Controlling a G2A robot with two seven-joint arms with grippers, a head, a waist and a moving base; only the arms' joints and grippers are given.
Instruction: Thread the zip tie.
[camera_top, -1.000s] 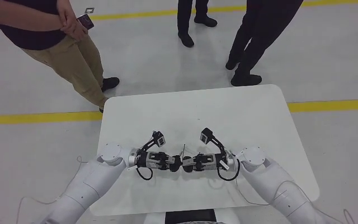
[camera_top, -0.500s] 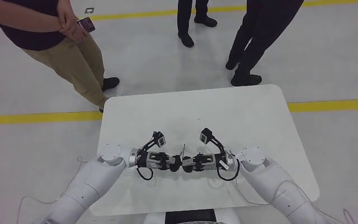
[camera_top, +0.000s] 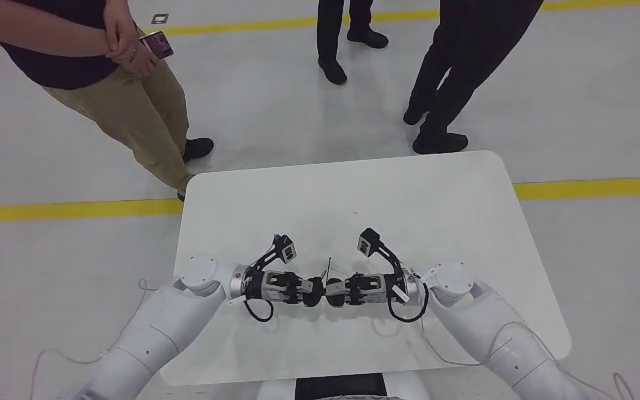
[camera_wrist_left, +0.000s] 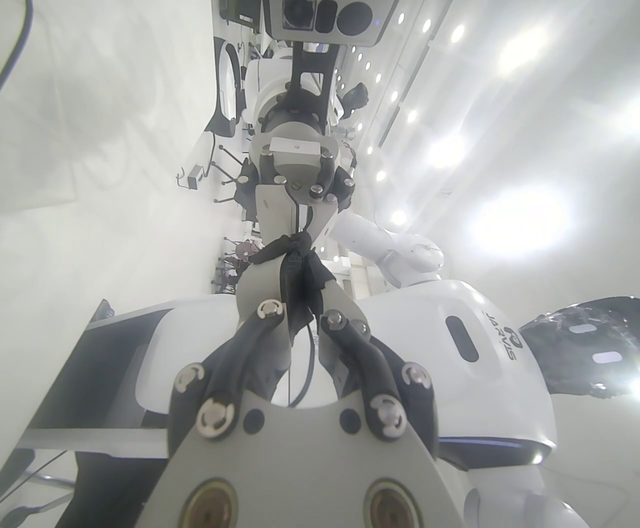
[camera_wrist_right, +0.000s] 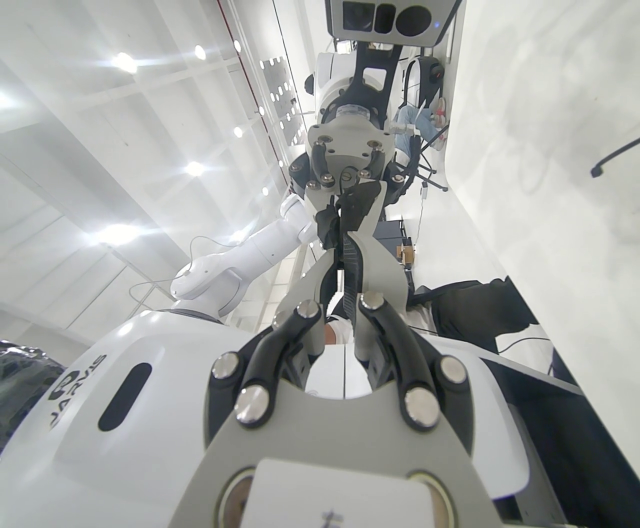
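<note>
Left end effector (camera_wrist_left: 296, 260) and right end effector (camera_wrist_right: 344, 240) meet tip to tip, each clamped on the zip tie (camera_wrist_right: 351, 270). Slight misalignment could buckle the tail against its head.

**Camera setup: one overhead, two wrist cams staring each other down**

The top cam sits up on the robot and looks down past both arms at the white table (camera_top: 420, 200), with the floor beyond it. Each wrist cam rides right behind its own fingers, super close, aimed straight along them. So the left gripper (camera_wrist_left: 292, 252) cam faces the right gripper (camera_wrist_left: 295, 215) head-on, and vice versa. All three views share the spot over the table's near half where the tips meet on the zip tie (camera_wrist_right: 350, 270).
</note>
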